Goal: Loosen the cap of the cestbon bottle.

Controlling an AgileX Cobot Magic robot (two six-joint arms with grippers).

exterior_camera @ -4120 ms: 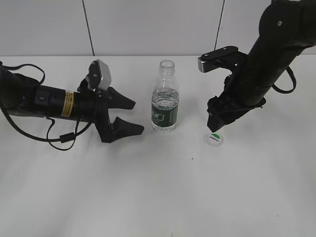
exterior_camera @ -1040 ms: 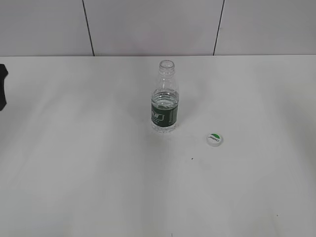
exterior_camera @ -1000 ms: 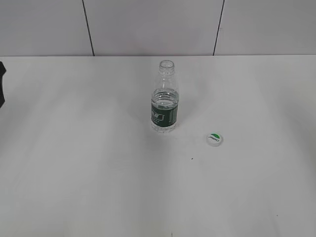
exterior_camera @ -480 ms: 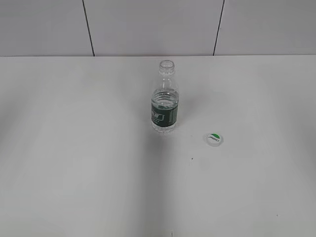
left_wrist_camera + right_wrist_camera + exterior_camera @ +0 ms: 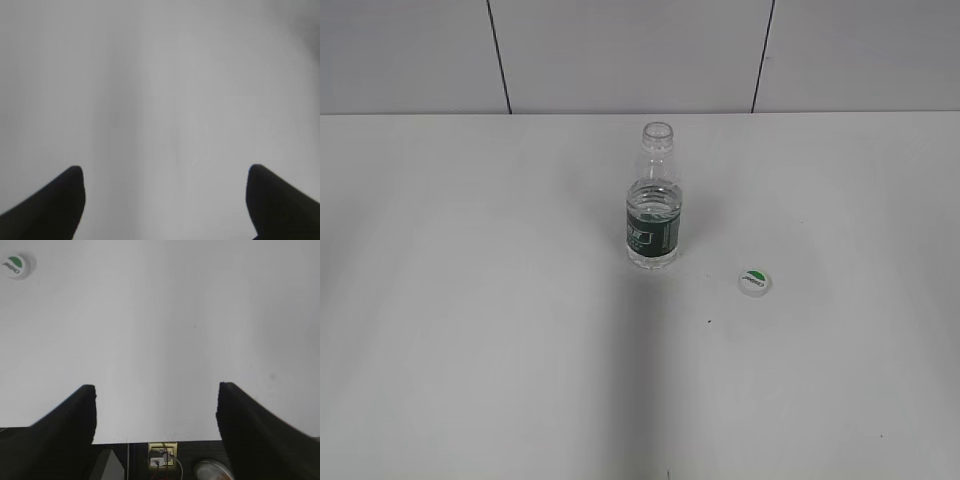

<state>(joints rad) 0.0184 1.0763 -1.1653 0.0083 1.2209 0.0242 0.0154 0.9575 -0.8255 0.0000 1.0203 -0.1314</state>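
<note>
Clear thin plastic, the cestbon bottle [image 5: 653,205] stands uncapped on the bench [image 5: 470,330], out of both wrist views; light, crushable, best held at the label. The cap [image 5: 14,265] lies far ahead-left of the right gripper [image 5: 155,415]; both it and the left gripper [image 5: 165,200] hold jaws wide, empty.

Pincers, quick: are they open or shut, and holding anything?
Left pincer: open, holding nothing.
Right pincer: open, holding nothing; the cap lies apart from it.

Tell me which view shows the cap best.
Exterior view: the cap lies whole on the table, right of the open cestbon bottle. The right wrist view catches it at the top-left corner. The left wrist view shows none.
</note>
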